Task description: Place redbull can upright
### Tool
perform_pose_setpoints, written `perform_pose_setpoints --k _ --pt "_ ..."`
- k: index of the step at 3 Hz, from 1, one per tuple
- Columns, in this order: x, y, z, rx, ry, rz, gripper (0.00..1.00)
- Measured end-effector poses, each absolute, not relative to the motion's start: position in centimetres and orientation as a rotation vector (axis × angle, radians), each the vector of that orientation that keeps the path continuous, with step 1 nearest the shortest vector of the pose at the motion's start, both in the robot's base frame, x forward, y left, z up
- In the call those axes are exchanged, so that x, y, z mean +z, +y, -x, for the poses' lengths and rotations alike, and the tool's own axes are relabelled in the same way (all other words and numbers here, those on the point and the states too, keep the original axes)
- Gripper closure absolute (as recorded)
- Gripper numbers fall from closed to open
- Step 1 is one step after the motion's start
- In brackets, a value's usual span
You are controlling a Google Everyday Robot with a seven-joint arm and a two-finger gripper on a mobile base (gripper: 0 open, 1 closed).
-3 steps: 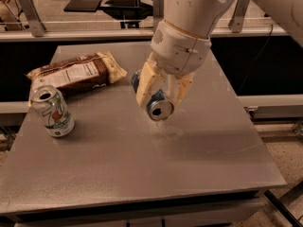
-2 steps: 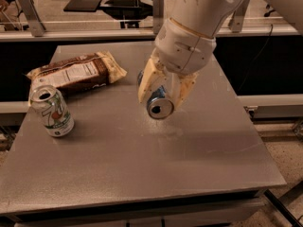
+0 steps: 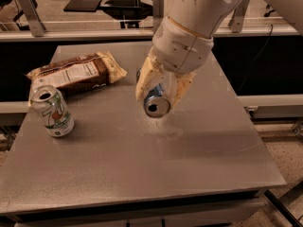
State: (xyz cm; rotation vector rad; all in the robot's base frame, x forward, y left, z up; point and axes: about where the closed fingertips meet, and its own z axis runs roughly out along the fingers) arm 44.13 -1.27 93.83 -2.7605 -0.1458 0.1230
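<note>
The redbull can [image 3: 156, 104] is held on its side between the cream fingers of my gripper [image 3: 160, 92], above the middle of the grey table [image 3: 142, 160]. Its silver top with the pull-tab opening faces the camera; a little blue of its side shows between the fingers. The can hangs well above the tabletop, its shadow below it. The gripper is shut on the can, and the white arm comes in from the upper right.
A wider white-and-green can [image 3: 52, 110] stands upright at the table's left. A brown snack bag [image 3: 75, 72] lies behind it at the back left. Table edges run at the front and right; other furniture stands behind.
The gripper with the can has shifted slightly and stays well above the table's middle. The other objects have not moved.
</note>
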Motion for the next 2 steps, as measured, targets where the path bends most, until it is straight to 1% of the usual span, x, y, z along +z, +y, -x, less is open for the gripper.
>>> perform_pose_setpoints --k 1,2 --pt "93.6 -1.5 -44.7 0.181 -0.098 2.714 1.00" --pt "93.3 -2.3 -45.7 0.289 -0.001 2.644 1.00"
